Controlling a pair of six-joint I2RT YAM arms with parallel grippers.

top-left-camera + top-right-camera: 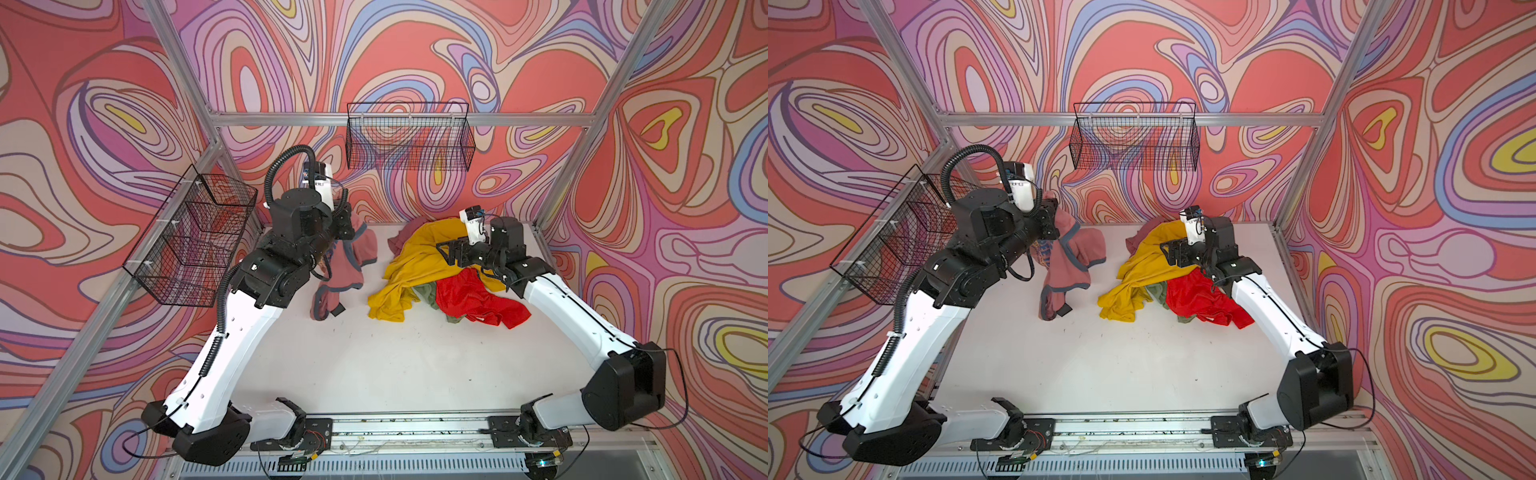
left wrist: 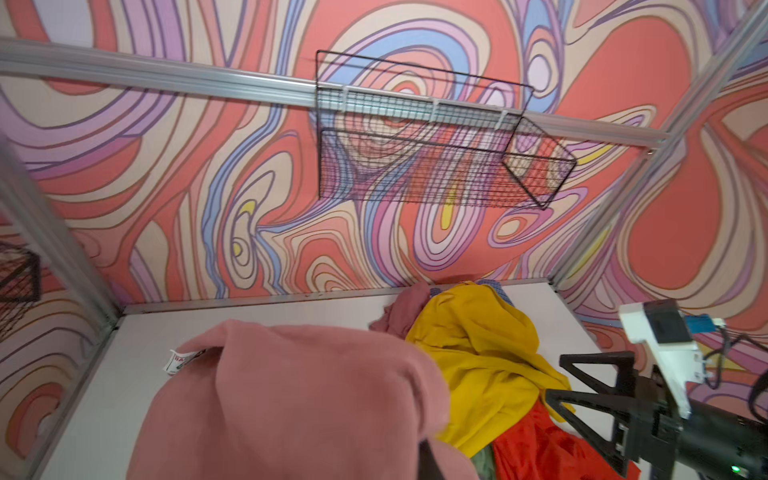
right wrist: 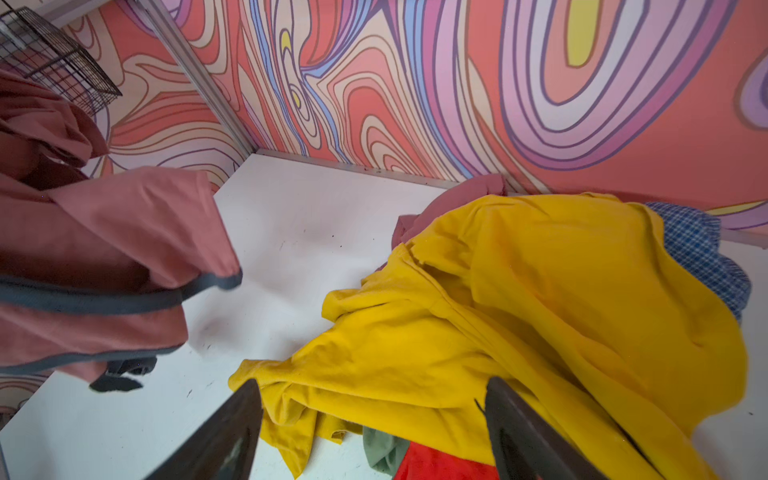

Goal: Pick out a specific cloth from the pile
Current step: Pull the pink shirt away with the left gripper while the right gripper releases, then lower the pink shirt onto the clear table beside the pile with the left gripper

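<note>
The cloth, dusty rose-pink with grey-blue trim, hangs from my left gripper, which is shut on its upper part; its lower end trails on the table. In the left wrist view the cloth hides the jaws, and its white label sticks out. The pile lies to the right, apart from the cloth: a mustard-yellow shirt on top, a red garment, and olive, pink and blue-checked pieces. My right gripper hovers open over the yellow shirt, holding nothing.
A black wire basket hangs on the back wall and another wire basket on the left wall beside my left arm. Aluminium frame posts stand at the table's corners. The white table stretches toward the front rail.
</note>
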